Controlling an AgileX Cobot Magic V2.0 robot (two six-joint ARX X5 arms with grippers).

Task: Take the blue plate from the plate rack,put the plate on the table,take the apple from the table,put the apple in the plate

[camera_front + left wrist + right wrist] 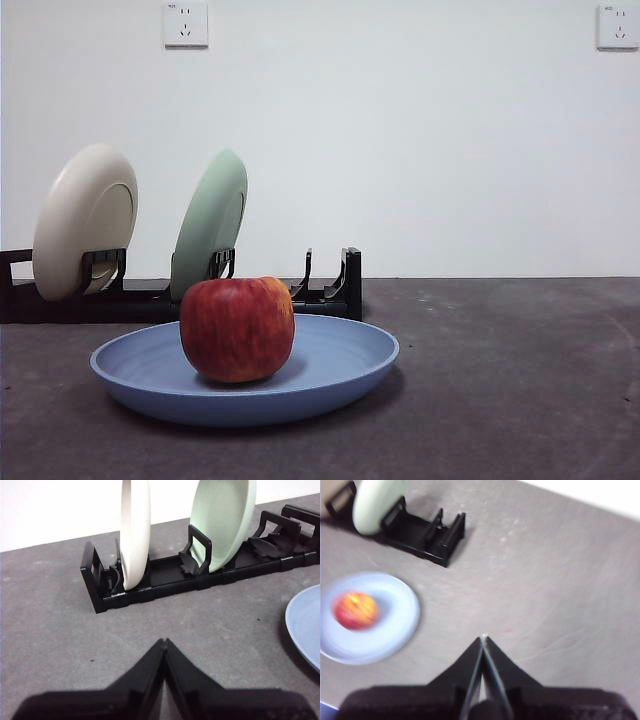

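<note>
The blue plate (330, 365) lies flat on the dark grey table (520, 380), just in front of the black plate rack (330, 292). The red apple (237, 329) sits inside the plate, left of its centre. In the right wrist view the apple (355, 610) in the plate (390, 625) shows blurred, well off to one side of my right gripper (483, 639), which is shut and holds nothing above bare table. My left gripper (164, 642) is shut and empty, hovering in front of the rack (165, 577); only an edge of the plate (306, 625) shows there.
A cream plate (85, 220) and a pale green plate (210, 222) stand upright in the rack's slots; the rack's right-end slots hold nothing. A white wall with two sockets (186, 24) backs the table.
</note>
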